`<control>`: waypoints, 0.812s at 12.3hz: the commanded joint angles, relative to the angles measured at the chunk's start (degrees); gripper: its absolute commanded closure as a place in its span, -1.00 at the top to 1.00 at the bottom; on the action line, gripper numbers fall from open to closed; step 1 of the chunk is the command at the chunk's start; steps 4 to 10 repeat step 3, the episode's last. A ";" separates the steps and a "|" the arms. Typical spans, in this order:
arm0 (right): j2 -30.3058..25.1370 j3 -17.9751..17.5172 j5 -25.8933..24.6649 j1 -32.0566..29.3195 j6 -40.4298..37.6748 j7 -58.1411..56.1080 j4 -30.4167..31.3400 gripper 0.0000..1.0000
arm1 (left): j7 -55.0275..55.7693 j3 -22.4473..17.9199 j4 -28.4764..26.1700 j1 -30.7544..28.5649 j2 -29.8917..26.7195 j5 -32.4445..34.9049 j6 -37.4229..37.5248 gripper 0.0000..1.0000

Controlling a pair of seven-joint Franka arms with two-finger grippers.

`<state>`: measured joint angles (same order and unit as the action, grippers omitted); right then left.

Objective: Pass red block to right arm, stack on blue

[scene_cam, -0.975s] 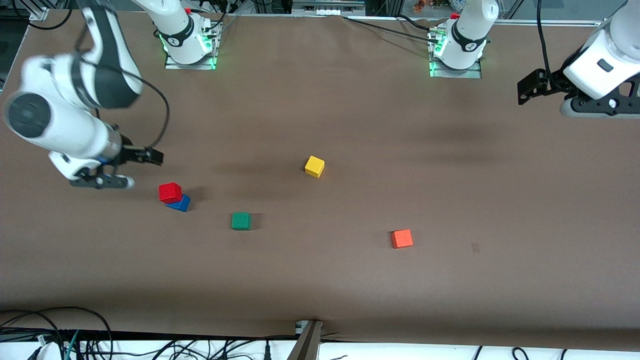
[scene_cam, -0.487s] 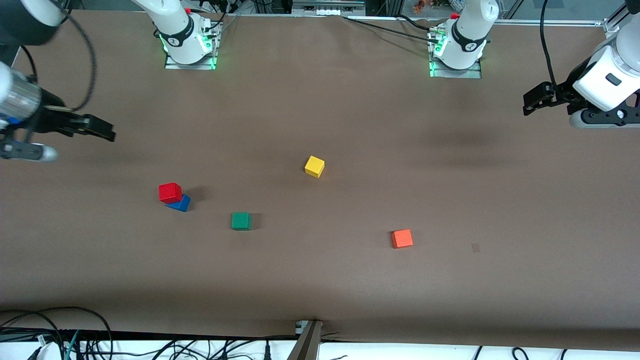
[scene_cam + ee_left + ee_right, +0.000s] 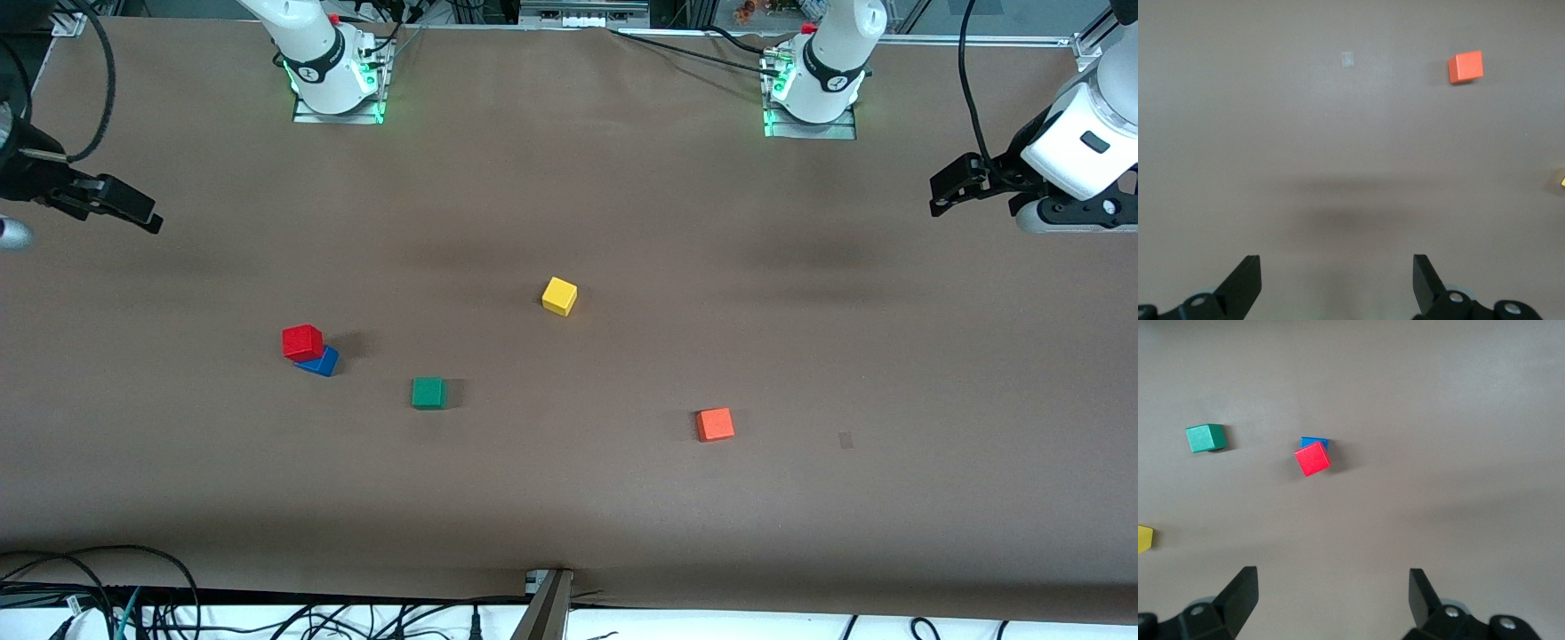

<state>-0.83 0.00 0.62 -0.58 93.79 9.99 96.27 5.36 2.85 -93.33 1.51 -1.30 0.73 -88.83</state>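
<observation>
The red block (image 3: 302, 342) rests on top of the blue cube (image 3: 322, 363), set askew, toward the right arm's end of the table. Both show in the right wrist view, red (image 3: 1313, 459) over blue (image 3: 1315, 442). My right gripper (image 3: 133, 213) is open and empty, raised at the table's edge at its own end, well away from the stack; its jaws (image 3: 1331, 597) stand wide apart over bare table. My left gripper (image 3: 949, 188) is open and empty, raised at the left arm's end of the table (image 3: 1337, 280).
A green cube (image 3: 428, 392) sits beside the stack toward the table's middle. A yellow cube (image 3: 559, 295) lies mid-table. An orange-red cube (image 3: 715, 424) lies nearer the front camera toward the left arm's end. The two arm bases (image 3: 333, 80) (image 3: 813, 89) stand along the table's back edge.
My right gripper has drawn away from the stack, up and out to the table's edge at its end. The left gripper shifted slightly. The stacked cubes have not moved.
</observation>
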 commanded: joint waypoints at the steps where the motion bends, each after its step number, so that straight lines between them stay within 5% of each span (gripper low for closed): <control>1: -2.42 -0.80 -0.71 -0.13 1.57 -0.23 3.49 1.00 | -0.34 -0.30 1.74 -0.10 1.56 -0.91 -0.74 1.00; 10: -2.42 -0.27 -0.71 0.14 1.57 -0.23 3.40 1.00 | -0.44 -0.30 4.01 -0.02 4.46 -0.38 -0.65 1.00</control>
